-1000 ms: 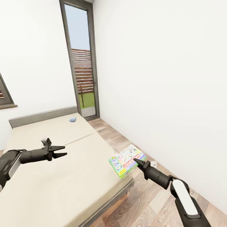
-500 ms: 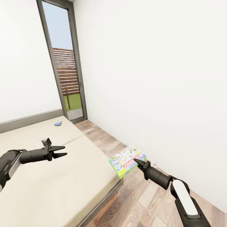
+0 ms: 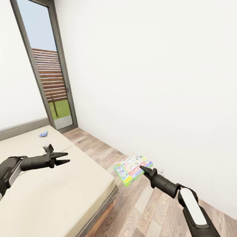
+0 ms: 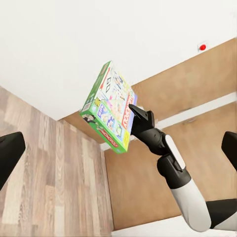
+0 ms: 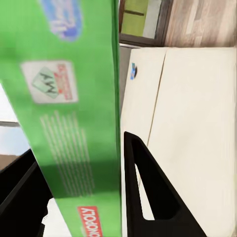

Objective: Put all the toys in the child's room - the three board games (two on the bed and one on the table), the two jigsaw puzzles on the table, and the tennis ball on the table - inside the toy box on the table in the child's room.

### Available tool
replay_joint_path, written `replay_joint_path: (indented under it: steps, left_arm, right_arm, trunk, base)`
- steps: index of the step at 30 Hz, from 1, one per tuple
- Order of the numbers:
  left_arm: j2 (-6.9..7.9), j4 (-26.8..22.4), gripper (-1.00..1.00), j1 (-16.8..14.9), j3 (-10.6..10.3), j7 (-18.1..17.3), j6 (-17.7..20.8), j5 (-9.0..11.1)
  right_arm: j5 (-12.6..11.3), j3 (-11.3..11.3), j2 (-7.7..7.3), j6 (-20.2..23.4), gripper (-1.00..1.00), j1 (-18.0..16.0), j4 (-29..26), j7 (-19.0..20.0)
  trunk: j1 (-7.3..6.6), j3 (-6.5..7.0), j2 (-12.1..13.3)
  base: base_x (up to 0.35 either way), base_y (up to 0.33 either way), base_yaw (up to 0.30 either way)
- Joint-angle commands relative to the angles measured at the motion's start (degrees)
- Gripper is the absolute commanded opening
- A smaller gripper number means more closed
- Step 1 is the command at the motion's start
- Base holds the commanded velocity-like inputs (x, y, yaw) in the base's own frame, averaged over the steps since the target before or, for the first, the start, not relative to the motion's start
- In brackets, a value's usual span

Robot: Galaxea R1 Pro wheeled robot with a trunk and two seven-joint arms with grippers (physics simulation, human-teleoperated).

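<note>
Green-edged multicoloured board game (image 3: 133,168) is gripped in my right pincer (image 3: 144,170), held above the floor (image 3: 144,210) past the bed's (image 3: 56,184) corner. My left pincer (image 3: 63,157) hangs open over the mattress; the small blue game (image 3: 43,134) lies near the headboard (image 3: 19,127).

White wall (image 3: 148,65), wood-plank floor (image 3: 141,210), tall glass door (image 3: 46,72) (slatted fence outside)

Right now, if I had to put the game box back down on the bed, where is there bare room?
The bed is mostly bare: open mattress runs from the left gripper out to the near corner beside the wooden floor. The small blue game sits alone near the headboard. The multicoloured game box hangs in the right gripper over the floor, close to the wall.
</note>
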Motion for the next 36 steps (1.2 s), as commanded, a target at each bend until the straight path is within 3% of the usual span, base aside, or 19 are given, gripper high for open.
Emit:
replay_joint_path:
  steps: [1, 36]
  left_arm:
    - [0.09, 0.0, 1.0, -0.03, -0.21, -0.28, 0.61, 0.08]
    - [0.1, -0.02, 1.0, -0.03, -0.27, -0.28, 0.7, 0.08]
  right_arm:
    - [0.07, -0.1, 0.02, 0.3, -1.0, -0.06, 0.03, 0.43]
    - [0.01, -0.11, 0.02, 0.22, -1.0, 0.04, 0.13, 0.43]
  trunk:
    - [-0.22, 0.11, 0.37]
    - [-7.91, 6.4, 14.4]
  base:
    - [0.0, 0.0, -0.28]
    - [-0.037, 0.007, -0.28]
